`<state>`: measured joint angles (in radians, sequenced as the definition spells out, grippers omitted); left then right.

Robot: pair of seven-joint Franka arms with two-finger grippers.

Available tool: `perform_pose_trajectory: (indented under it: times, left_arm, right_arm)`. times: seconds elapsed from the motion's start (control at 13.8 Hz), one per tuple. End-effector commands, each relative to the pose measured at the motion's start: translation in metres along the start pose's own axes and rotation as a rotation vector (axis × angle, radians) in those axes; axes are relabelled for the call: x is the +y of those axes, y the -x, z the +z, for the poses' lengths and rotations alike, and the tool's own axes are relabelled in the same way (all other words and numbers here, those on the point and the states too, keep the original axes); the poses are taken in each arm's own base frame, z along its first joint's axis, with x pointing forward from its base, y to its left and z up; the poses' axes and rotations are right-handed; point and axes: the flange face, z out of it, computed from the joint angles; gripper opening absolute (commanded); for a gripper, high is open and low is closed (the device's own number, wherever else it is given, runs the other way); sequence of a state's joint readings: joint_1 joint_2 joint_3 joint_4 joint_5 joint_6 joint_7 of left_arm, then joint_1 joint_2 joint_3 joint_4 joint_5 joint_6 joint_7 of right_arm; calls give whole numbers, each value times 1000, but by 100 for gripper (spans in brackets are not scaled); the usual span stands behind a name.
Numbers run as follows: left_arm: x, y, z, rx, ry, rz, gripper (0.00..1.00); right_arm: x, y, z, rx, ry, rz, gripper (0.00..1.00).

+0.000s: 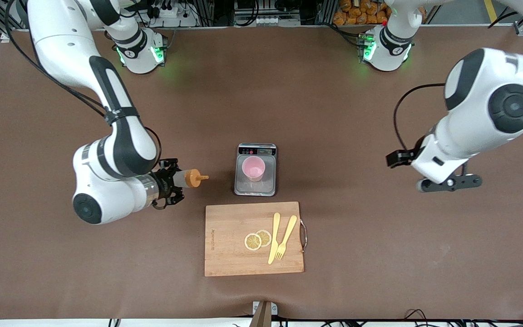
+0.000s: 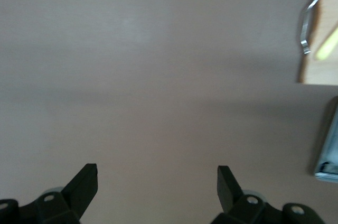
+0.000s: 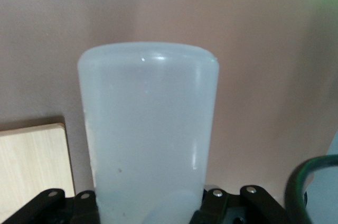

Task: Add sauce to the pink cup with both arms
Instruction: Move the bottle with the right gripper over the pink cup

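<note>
The right gripper point(image 1: 170, 181) is clamping the sauce point(image 1: 189, 178) sideways, nozzle pointing toward the cup point(image 1: 253, 169) on the scale point(image 1: 255, 187). The left gripper point(image 2: 157, 184) is moving, fingers spread wide, over bare table point(image 1: 357, 113).

We see a plain brown table point(image 1: 334, 100) with no pattern on it. The sauce point(image 1: 192, 178) has a translucent greyish-white body and an orange nozzle cap; in the right wrist view its body point(image 3: 148, 129) looks milky white. The right gripper point(image 1: 169, 181) clamped on it is black, on a white arm with black joints. The pink cup point(image 1: 253, 168) is a plain pale pink, standing on a grey scale point(image 1: 255, 170) with a dark display strip. The cutting board point(image 1: 234, 239) is light wood with fine grain; on it lie two pale yellow citrus slices point(image 1: 257, 240) with segment patterns and a yellow knife point(image 1: 273, 237) and fork point(image 1: 286, 236). The left gripper point(image 2: 157, 184) is black.
</note>
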<state>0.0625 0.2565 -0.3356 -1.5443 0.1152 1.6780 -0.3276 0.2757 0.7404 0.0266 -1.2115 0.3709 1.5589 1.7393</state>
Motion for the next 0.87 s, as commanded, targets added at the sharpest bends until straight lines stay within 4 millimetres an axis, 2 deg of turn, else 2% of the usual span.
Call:
perform_pose_trajectory:
  times: [0.0, 0.15, 0.29, 0.36, 0.51, 0.73, 0.8]
  left_arm:
    - [-28, 37, -21, 17, -34, 60, 100]
    - [-46, 52, -37, 33, -42, 94, 100]
    - [-54, 64, -50, 7, -51, 136, 100]
    - [-64, 67, -58, 16, -39, 128, 100]
    - [-67, 74, -71, -7, 22, 131, 100]
    - [-71, 82, -107, 25, 32, 117, 100]
    - [-73, 83, -114, 31, 35, 115, 100]
  right_arm:
    - [16, 32, 4, 99, -17, 19, 29]
    - [21, 49, 14, 148, -20, 35, 29]
    - [26, 65, 24, 213, -32, 64, 29]
    - [27, 71, 31, 237, -34, 79, 29]
    - [29, 78, 38, 271, -42, 109, 28]
    - [28, 76, 39, 300, -53, 165, 28]
    - [31, 84, 47, 329, -63, 184, 28]
